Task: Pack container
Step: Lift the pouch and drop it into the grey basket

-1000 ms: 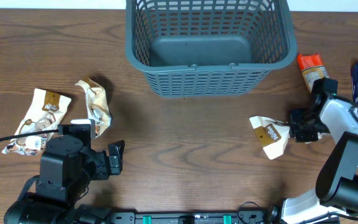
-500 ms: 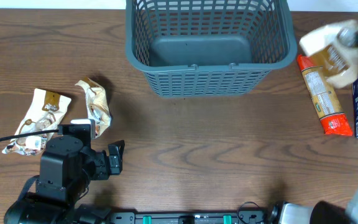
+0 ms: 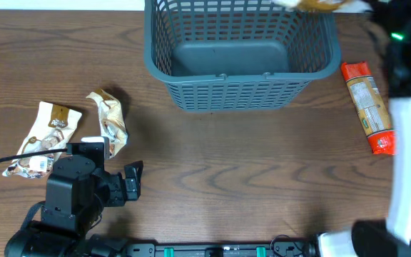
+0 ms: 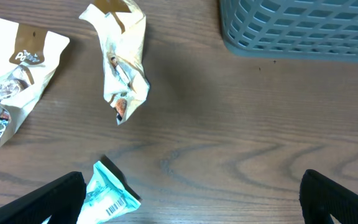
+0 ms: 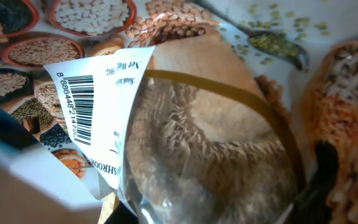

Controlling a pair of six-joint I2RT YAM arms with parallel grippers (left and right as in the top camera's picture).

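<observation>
grey-blue basket (image 3: 241, 93), floor bare; right claw (image 3: 359, 6) pinching a snack packet (image 5: 216, 155) over its far right corner; left claw (image 4: 191, 208) spread.

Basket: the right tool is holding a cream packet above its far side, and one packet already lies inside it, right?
Not quite: the overhead view shows the basket empty, its bottom bare. The rest stands: the right tool holds a cream packet above its far side.
</observation>
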